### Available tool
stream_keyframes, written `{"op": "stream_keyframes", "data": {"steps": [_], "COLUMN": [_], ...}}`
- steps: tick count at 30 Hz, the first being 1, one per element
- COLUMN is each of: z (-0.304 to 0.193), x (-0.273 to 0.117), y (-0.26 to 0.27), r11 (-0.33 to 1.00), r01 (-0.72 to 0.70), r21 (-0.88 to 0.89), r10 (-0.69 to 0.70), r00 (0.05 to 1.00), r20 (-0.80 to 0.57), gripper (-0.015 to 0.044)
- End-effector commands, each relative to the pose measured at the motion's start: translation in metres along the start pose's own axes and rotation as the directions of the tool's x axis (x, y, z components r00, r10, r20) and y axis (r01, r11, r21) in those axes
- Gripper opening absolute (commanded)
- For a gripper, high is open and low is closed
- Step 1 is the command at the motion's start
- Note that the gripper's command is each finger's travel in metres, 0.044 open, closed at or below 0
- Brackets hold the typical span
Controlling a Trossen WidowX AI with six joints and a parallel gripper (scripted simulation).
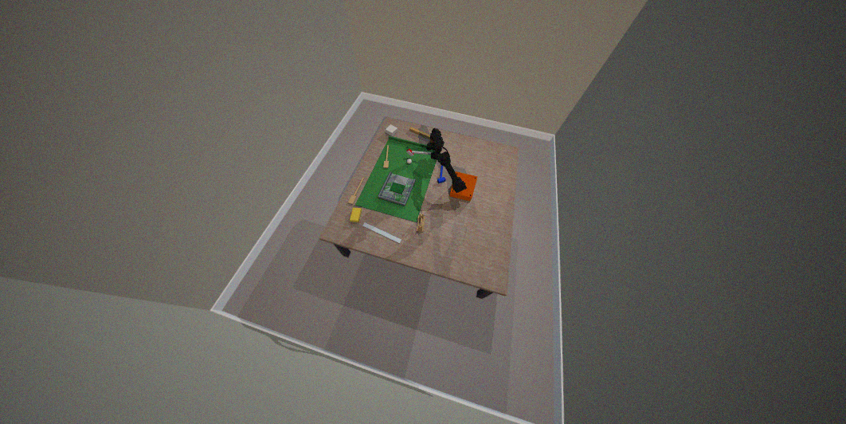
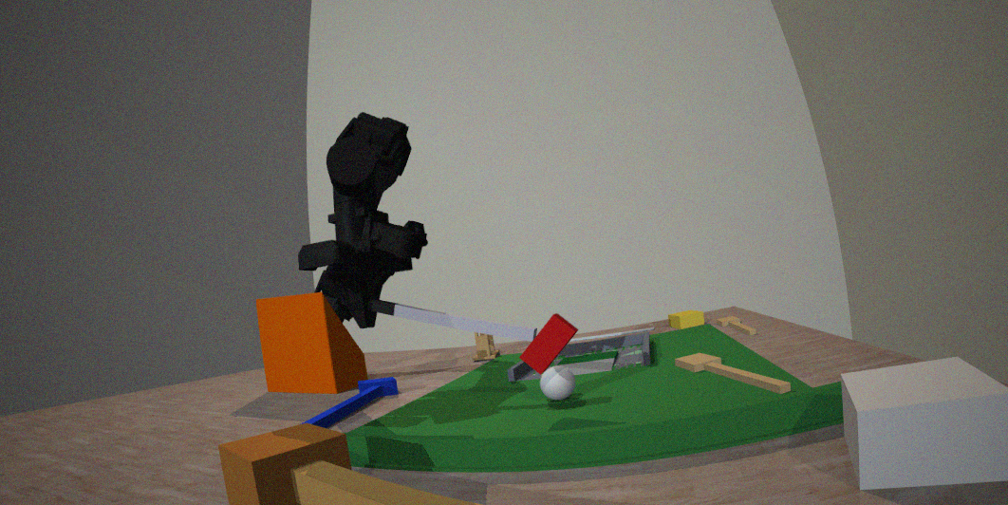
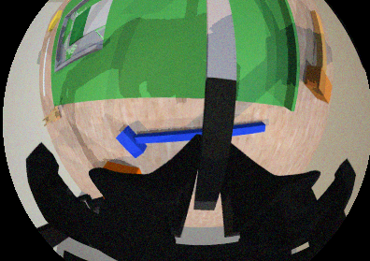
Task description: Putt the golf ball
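I'm holding the red putter point(image 2: 494, 335) by the dark grip end, gripper point(image 2: 361, 312) jaws clamped shut on it, shaft angling down toward the mat. The red head is hanging just above and beside the golf ball point(image 2: 557, 382); from the exterior view I'm not telling whether they're touching. Ball is sitting on the green mat point(image 2: 634, 409), a little short of the grey ramp point(image 2: 592, 353) with the raised green point(image 1: 397, 187) inside it.

Risks I'm watching:
- head is tilted, not square, so a stroke is likely glancing the ball sideways off the mat toward the wooden mallet point(image 2: 730, 370) or the white block point(image 2: 930, 423).
- head is riding high; I'm probably topping the ball or skimming over it.
- too hard and it's rolling over the green and off the far side; too soft and it's rolling back down the ramp.
- long shaft held at the very end, so contact may be twisting it in the jaws.
- blue putter point(image 3: 186, 136) is lying under the wrist, well apart from the ball; low arm could be clipping it.
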State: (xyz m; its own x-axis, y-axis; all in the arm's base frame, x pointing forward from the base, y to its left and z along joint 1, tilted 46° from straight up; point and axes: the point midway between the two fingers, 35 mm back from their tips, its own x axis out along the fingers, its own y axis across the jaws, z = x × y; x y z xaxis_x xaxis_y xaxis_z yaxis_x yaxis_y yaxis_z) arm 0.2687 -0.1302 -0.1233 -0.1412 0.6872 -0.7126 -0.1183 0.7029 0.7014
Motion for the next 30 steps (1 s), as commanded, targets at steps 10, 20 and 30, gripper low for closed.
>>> {"op": "stream_keyframes", "data": {"steps": [10,20,30], "z": [0.000,0.000,-0.001], "x": [0.022,0.038,0.041], "y": [0.000,0.001,0.001], "r11": [1.000,1.000,1.000], "r01": [-0.010,-0.010,-0.005], "r21": [0.008,0.008,0.001], "r10": [0.010,0.010,0.005], "r00": [1.000,1.000,1.000], "r20": [0.003,0.003,-0.003], "gripper": [0.0000,0.0000,0.0000]}}
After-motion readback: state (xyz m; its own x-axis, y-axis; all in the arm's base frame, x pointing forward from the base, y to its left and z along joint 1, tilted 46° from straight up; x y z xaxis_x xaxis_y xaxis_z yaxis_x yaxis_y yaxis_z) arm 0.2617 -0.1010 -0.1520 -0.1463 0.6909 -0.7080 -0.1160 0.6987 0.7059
